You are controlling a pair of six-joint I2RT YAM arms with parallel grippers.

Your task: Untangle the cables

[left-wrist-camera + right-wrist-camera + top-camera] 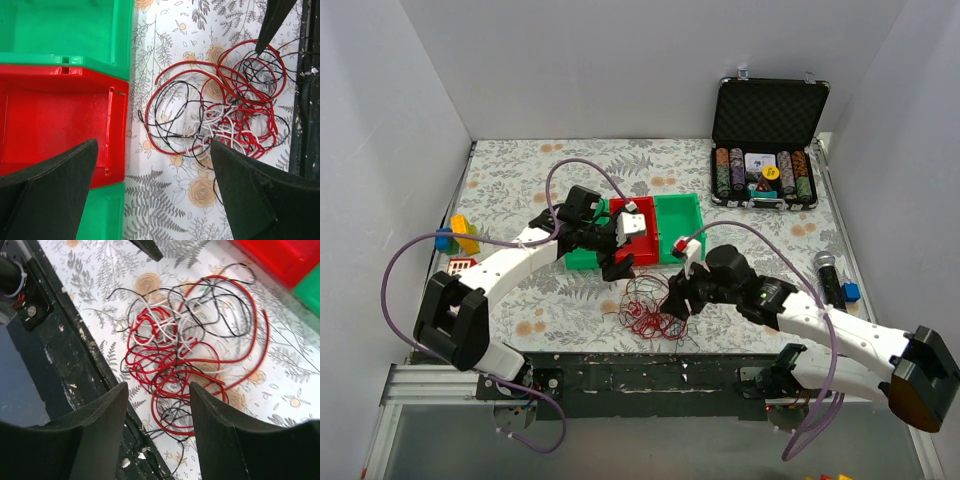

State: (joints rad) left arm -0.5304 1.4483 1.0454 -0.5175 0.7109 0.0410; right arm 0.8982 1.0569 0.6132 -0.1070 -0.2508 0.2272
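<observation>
The cables [648, 308] lie in a tangled heap of thin red, black and white loops on the floral table near its front edge. In the left wrist view the cables [220, 112] lie ahead and to the right of my left gripper [152, 150], which is open and empty above the table beside the bins. In the right wrist view the cables [185, 350] lie just beyond my right gripper [157, 390], which is open and empty over the heap's near edge. In the top view my left gripper [618, 263] is just behind the heap and my right gripper [676, 300] is over its right part.
A row of green and red bins [650, 230] stands just behind the heap. An open black case of poker chips [767, 150] is at the back right. Toy blocks [458, 240] lie at the left edge. A black microphone and a blue block lie right. The black front rail [65, 355] borders the heap.
</observation>
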